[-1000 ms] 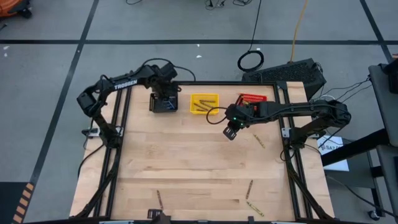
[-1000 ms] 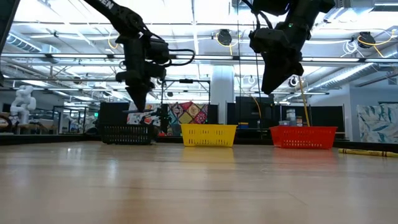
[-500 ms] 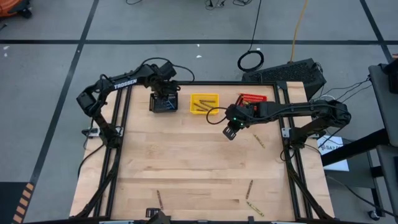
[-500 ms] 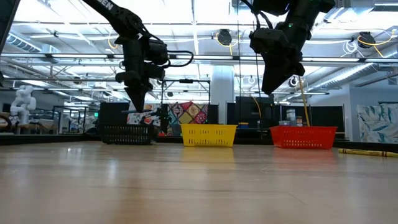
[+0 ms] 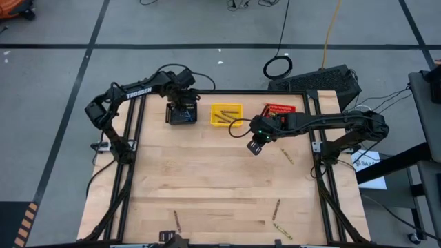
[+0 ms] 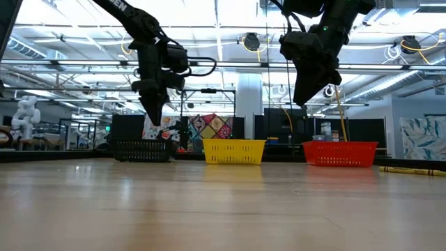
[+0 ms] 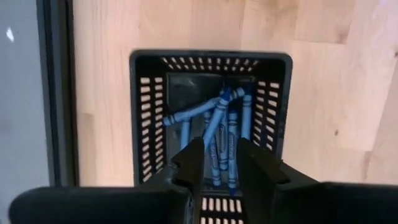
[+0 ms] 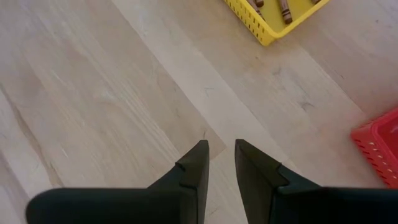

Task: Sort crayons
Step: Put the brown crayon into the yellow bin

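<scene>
Over the black bin (image 5: 182, 113) at the far left of the counter (image 5: 207, 186) the left gripper (image 7: 219, 163) is held, its jaws spread with nothing between them; a heap of blue crayons (image 7: 219, 127) is seen lying in the bin directly below. Brown crayons (image 8: 283, 9) are seen in the yellow bin (image 5: 226, 114) beside it, and a red bin (image 5: 280, 109) stands further right — its contents cannot be made out. The sorting is judged well advanced but not finished: loose crayons (image 5: 286, 156) are left on the counter, one near the right edge, one (image 5: 177, 220) towards the near left and two (image 5: 276, 208) towards the near right. These remain to be collected and dropped by colour.

The right gripper (image 8: 221, 163) is held above bare wood between the yellow and red bins, its jaws slightly parted and nothing held in them.

Against the earlier frames, little is changed in the arms' positions — the left gripper was already above the black bin. From the low view its jaws appear to have been opened, which is judged to be the release of a blue crayon into the bin. The right arm is unmoved and the loose crayons lie as they did.
</scene>
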You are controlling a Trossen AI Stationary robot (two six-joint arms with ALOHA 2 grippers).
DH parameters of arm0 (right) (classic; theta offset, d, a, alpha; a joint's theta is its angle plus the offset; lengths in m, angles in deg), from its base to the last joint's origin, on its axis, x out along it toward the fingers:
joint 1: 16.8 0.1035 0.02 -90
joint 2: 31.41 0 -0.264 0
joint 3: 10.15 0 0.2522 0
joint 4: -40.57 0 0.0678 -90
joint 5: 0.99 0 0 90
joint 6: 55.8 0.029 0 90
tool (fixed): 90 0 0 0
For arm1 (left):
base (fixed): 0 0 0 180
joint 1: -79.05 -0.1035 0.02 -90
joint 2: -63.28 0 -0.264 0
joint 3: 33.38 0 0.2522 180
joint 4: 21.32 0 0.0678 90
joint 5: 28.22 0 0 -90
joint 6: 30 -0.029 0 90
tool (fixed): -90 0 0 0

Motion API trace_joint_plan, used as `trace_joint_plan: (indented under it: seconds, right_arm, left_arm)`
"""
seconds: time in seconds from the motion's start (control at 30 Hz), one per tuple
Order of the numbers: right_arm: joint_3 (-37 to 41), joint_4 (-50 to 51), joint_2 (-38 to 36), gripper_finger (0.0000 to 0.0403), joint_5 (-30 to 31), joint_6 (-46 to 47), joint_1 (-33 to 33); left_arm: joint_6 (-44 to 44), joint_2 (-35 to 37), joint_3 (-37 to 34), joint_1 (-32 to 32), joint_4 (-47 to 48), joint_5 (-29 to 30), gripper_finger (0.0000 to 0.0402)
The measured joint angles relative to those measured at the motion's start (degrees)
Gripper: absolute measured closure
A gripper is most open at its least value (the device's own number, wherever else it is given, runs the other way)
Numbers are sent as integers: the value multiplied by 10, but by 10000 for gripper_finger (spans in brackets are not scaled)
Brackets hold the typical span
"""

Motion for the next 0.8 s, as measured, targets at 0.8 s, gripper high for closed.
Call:
trace_joint_plan:
  seconds: [0.8]
  right_arm:
    - [0, 148, 0, 337, -89, 364, 189]
  left_arm:
    - [94, 4, 0, 120, 72, 3, 316]
